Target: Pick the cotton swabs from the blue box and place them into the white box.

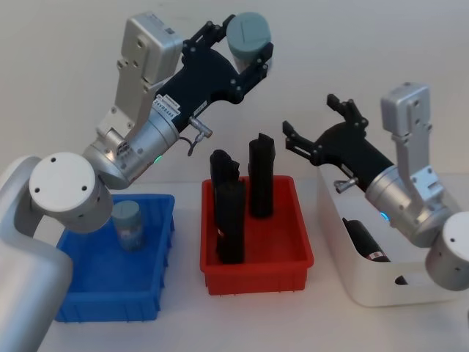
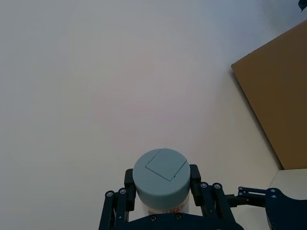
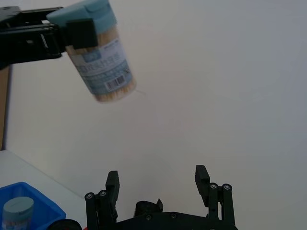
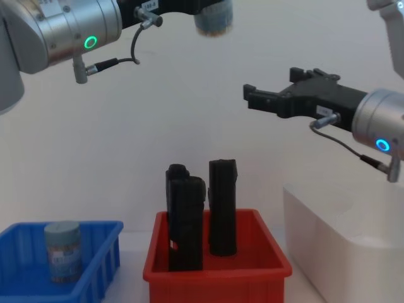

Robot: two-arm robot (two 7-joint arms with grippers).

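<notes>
My left gripper [image 1: 243, 48] is raised high above the red bin, shut on one tub of cotton swabs [image 1: 248, 31] with a pale grey-blue top [image 2: 160, 173]. The right wrist view shows that tub [image 3: 101, 62] tilted, its printed label facing out. A second tub of cotton swabs [image 1: 128, 224] stands upright in the blue box [image 1: 95, 290] at the left. My right gripper [image 1: 311, 116] hovers open and holding nothing above the far end of the white box [image 1: 366, 287], which stands at the right [image 4: 328, 233].
A red bin [image 1: 256, 273] sits between the two boxes with three tall black blocks [image 1: 260, 176] upright in it. A dark object with a red label [image 1: 366, 246] lies inside the white box. A brown board [image 2: 278, 105] leans against the wall behind.
</notes>
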